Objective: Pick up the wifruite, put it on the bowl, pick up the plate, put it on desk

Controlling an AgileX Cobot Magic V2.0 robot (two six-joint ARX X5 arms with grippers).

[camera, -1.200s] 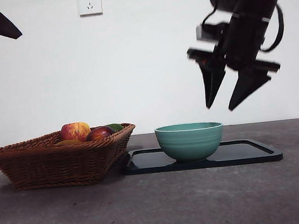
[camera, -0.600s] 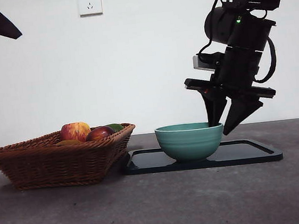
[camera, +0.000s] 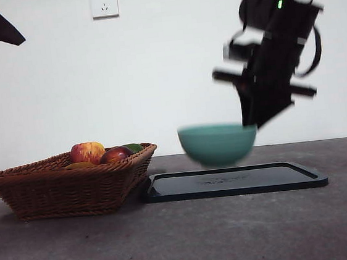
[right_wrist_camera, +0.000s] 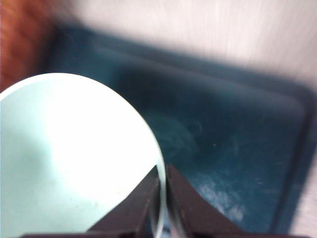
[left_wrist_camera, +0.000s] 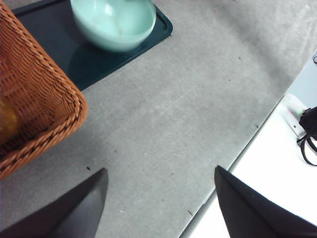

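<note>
No legible text, labels, brands or numbers appear in any view. The wall socket [camera: 103,2] carries a tiny mark at its top edge, too small to read.

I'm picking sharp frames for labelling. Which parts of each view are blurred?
Front view: the round teal-green bowl and right gripper are motion-smeared, the woven brown basket sharp. Right wrist view: everything soft, the bowl's inside glaring white. Left wrist view: sharp.

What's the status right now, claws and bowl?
Right claw shut on teal bowl rim, bowl off the dark tray. Left claw open, waiting. Orange-brown fruit in wicker basket. Nothing in the way.
</note>
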